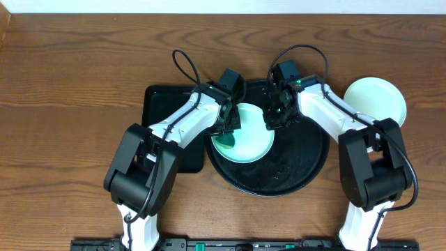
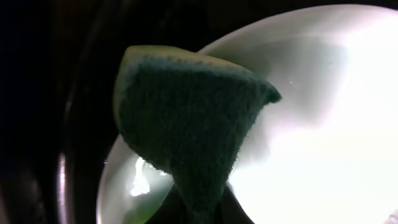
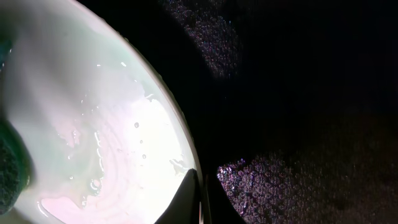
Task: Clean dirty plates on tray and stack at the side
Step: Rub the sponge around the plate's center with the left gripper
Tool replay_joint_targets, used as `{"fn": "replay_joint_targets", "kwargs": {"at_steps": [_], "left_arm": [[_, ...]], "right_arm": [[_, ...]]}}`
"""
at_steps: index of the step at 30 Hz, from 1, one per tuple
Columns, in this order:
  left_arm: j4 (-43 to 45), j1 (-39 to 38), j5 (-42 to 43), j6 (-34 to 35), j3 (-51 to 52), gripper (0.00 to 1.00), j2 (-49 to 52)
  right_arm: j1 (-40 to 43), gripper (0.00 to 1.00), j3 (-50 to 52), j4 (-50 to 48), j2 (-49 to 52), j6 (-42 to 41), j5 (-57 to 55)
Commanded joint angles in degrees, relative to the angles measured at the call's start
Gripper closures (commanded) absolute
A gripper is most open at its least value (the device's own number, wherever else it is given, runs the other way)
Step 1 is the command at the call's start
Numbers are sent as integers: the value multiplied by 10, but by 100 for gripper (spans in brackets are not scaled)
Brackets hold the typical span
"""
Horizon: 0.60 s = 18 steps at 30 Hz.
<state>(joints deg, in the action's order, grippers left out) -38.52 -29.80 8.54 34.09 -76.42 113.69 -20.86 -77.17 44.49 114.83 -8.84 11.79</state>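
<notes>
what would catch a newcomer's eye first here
A mint plate sits mid-table on the round black tray. The left gripper holds a green sponge on it while the right gripper pinches its rim. A second plate sits alone on the table at far right.

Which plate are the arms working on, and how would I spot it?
Start at the big round black tray in the middle of the wooden table. A pale mint plate lies on its upper left part. Unlike the other plate, alone on bare wood at the right, it has a green sponge held over it.
</notes>
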Motion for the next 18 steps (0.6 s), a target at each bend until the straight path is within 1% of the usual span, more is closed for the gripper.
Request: {"fn": "replay_joint_targets", "kwargs": {"at_steps": [1, 11, 16, 18], "left_arm": [[6, -17, 45, 0, 5, 92, 23], [18, -62, 48, 7, 5, 92, 23], [31, -68, 91, 7, 4, 92, 23], [34, -65, 93, 7, -1, 92, 21]], "right_arm": [[-14, 99, 0, -1, 8, -1, 5], [-14, 99, 0, -1, 8, -1, 5], [-14, 99, 0, -1, 8, -1, 5], [-14, 99, 0, -1, 8, -1, 5]]}}
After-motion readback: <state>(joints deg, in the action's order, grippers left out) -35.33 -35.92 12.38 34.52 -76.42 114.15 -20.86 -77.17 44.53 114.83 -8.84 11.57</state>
